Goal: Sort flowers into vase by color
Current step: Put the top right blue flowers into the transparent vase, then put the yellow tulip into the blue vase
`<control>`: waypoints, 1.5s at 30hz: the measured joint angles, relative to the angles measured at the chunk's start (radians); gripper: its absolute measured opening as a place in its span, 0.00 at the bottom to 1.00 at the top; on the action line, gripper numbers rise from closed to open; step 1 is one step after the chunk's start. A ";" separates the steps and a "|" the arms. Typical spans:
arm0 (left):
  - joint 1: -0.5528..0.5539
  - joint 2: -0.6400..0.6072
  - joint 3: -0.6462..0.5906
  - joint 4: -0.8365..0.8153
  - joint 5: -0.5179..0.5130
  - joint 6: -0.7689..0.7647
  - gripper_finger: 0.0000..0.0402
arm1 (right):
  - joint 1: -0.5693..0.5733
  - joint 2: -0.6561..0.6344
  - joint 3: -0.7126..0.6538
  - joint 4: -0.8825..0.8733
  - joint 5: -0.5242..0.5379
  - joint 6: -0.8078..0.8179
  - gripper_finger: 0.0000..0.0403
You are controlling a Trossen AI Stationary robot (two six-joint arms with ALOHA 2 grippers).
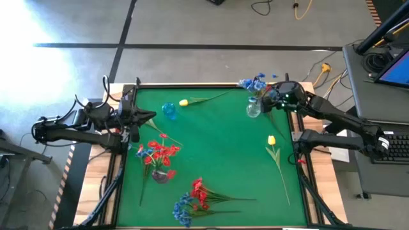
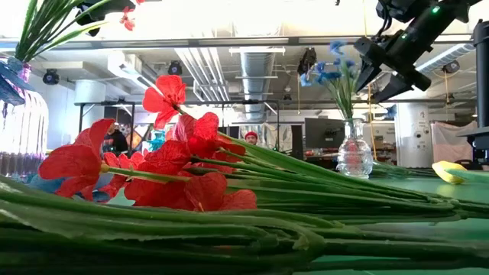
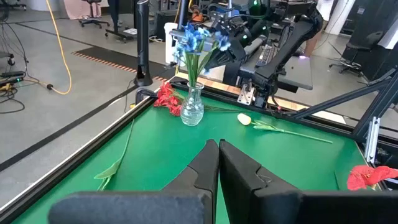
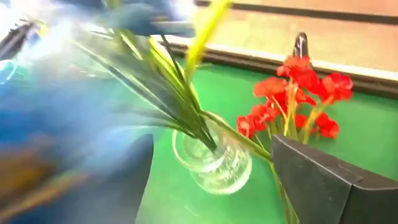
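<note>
Sorting is partly done: blue flowers (image 1: 254,83) sit in the clear vase (image 1: 254,108) under my wide-open right gripper (image 1: 276,99), red flowers (image 1: 160,152) fill another, while loose stems (image 1: 198,198) wait and my left gripper (image 1: 142,119) is closed.

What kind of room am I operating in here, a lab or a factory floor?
Most likely a robotics lab or workshop. Exposed ceiling ducts run overhead, cables trail across a bare concrete floor, and a laptop sits on a side desk beside the green-topped table.
</note>
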 joint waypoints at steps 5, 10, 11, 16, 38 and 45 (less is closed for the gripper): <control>0.000 0.002 0.000 0.000 0.000 0.000 0.00 | 0.000 0.000 0.020 -0.059 -0.019 0.020 0.77; 0.000 0.001 0.000 0.000 0.000 0.000 0.00 | 0.000 0.000 0.055 -0.086 -0.063 0.025 0.78; 0.000 0.001 0.000 0.000 0.000 0.000 0.00 | 0.000 0.000 0.066 -0.098 -0.063 0.026 0.78; 0.000 0.001 0.000 0.000 0.000 0.000 0.00 | 0.000 0.000 0.151 -0.194 -0.063 0.027 0.77; 0.000 0.004 0.000 -0.003 0.000 0.000 0.00 | 0.052 0.002 0.380 -0.333 -0.341 0.129 0.75; 0.000 0.004 0.000 -0.002 0.000 0.000 0.00 | 0.133 0.012 0.375 -0.457 -0.374 0.219 0.74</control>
